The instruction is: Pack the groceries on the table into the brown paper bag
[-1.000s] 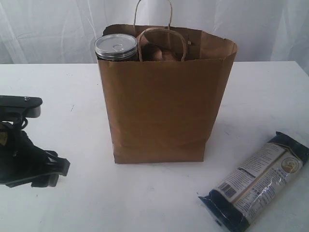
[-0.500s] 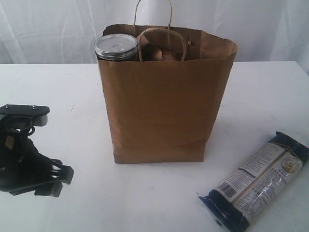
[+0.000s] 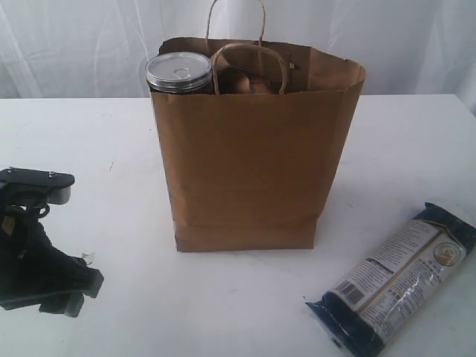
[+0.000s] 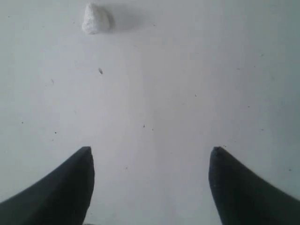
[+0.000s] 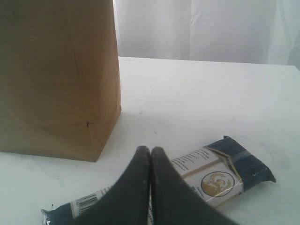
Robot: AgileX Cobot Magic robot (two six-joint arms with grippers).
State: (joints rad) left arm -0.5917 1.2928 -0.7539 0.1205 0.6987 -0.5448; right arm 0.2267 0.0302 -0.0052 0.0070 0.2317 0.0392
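The brown paper bag (image 3: 253,163) stands upright mid-table, and its side fills part of the right wrist view (image 5: 56,75). A silver pull-tab can (image 3: 178,72) pokes above the bag's left rim. Brown rounded items show inside the bag beside the can. The long dark-blue packet (image 3: 394,279) lies flat on the table (image 3: 416,149) to the right of the bag. My right gripper (image 5: 150,152) is shut and empty, just over this packet (image 5: 220,176); the exterior view does not show it. My left gripper (image 4: 150,159) hangs open over bare tabletop, low at the left (image 3: 78,286).
A small white crumb (image 4: 96,18) lies on the table beyond my left fingers (image 4: 70,187). White curtains (image 3: 74,44) hang behind the table. The bag's two twisted handles (image 3: 249,52) stick up above its rim.
My left arm has sunk lower and drifted slightly toward the near left edge of the table. The bag, can and packet have not moved.
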